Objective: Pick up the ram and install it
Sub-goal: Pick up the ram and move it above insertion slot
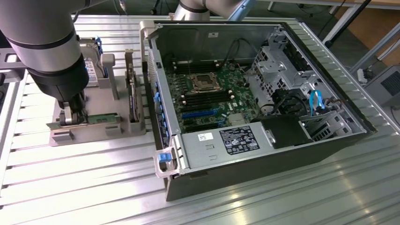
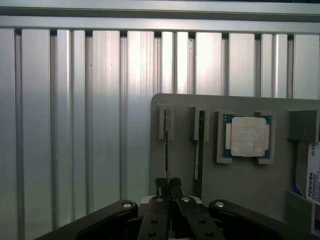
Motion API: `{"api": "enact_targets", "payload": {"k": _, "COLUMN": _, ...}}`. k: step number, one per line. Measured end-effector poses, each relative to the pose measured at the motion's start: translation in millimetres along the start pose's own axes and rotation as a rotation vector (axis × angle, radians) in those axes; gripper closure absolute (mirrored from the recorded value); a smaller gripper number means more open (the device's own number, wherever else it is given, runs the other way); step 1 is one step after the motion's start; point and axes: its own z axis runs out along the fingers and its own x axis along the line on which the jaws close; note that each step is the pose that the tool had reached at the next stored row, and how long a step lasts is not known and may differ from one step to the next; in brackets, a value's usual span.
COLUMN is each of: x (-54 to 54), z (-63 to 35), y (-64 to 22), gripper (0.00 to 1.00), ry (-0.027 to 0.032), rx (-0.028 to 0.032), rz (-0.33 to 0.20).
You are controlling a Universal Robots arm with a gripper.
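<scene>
Ribbed aluminium table [image 1: 75,187] runs under everything, with the open computer case [image 1: 269,150] on the exterior view's right and a grey holder [image 1: 62,137] on its left. My pincer [image 2: 169,184] is down at that holder and clenched on the ram [image 2: 167,142], which stands on edge just above its slot and, as far as I can judge, is already lifted clear. I reckon the stick is light and stiff but thin and easily harmed (the contact edge is no place for pressure), so a pinch across the board along its upper edge is where a hold belongs, firm but not crushing. From the wrist I see the jaws meeting on the stick edge-on, with the expansion card [image 2: 200,150], the processor [image 2: 247,136] and the hard drive [image 2: 311,180] ranged beside it. The exterior view gives instead the stick's green length and the motherboard [image 1: 209,93] inside the case.
</scene>
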Motion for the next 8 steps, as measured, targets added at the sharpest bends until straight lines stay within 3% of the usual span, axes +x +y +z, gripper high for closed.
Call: {"api": "enact_targets", "payload": {"k": 8, "x": 0.0, "z": -1.6, "y": 0.1, "gripper": 0.88, "ry": 0.0000, "rx": 0.0000, "rz": 0.000}}
